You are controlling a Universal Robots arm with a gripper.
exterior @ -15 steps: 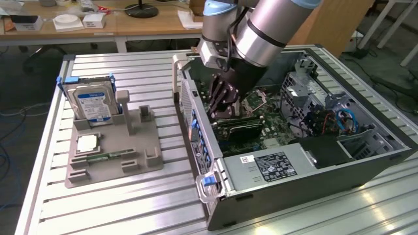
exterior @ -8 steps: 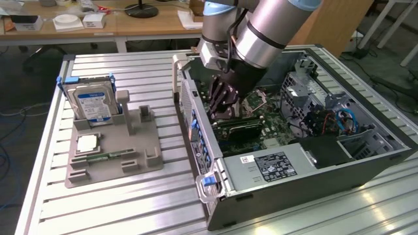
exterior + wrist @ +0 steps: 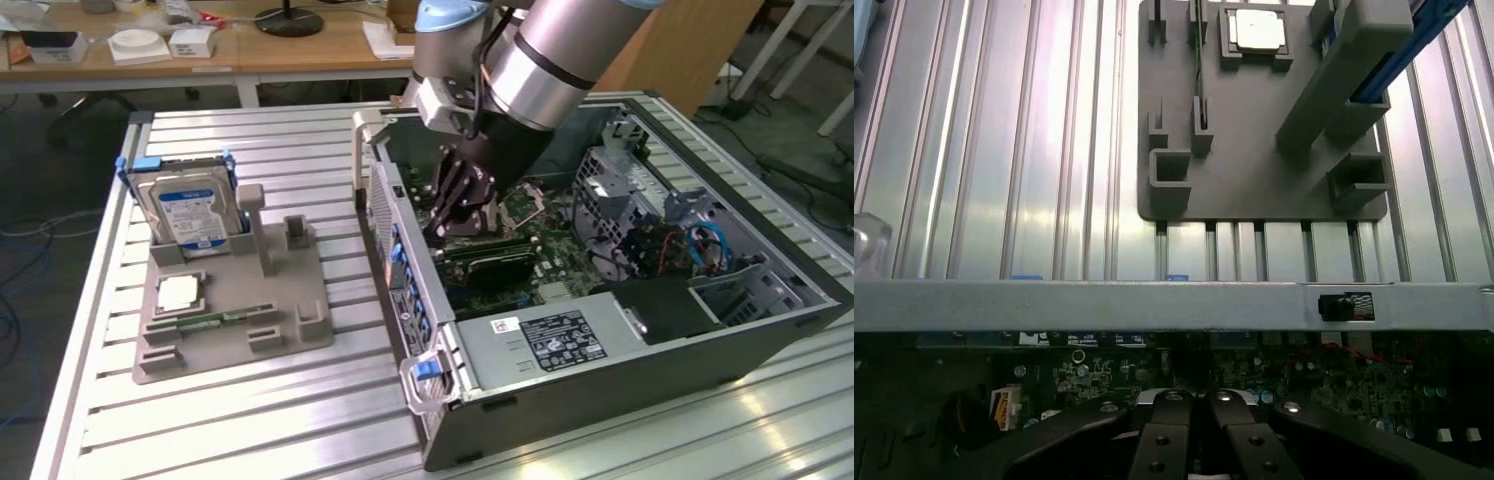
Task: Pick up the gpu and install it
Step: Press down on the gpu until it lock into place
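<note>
Item: claw (image 3: 461,222), lowered inside the open computer case (image 3: 587,375), just above the gpu (image 3: 497,262). We cannot tell its grip. Grey fixture (image 3: 227,305) lies on counter (image 3: 200,430).

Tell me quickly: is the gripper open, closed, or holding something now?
Gripper: closed, low inside the open grey computer case, over the green motherboard; what it holds cannot be told.

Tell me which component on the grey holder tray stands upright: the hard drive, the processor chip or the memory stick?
The hard drive with the blue-white label stands upright on its edge in the blue bracket at the tray's far end. The square processor chip lies flat; the narrow green memory stick sits low in its slots.
</note>
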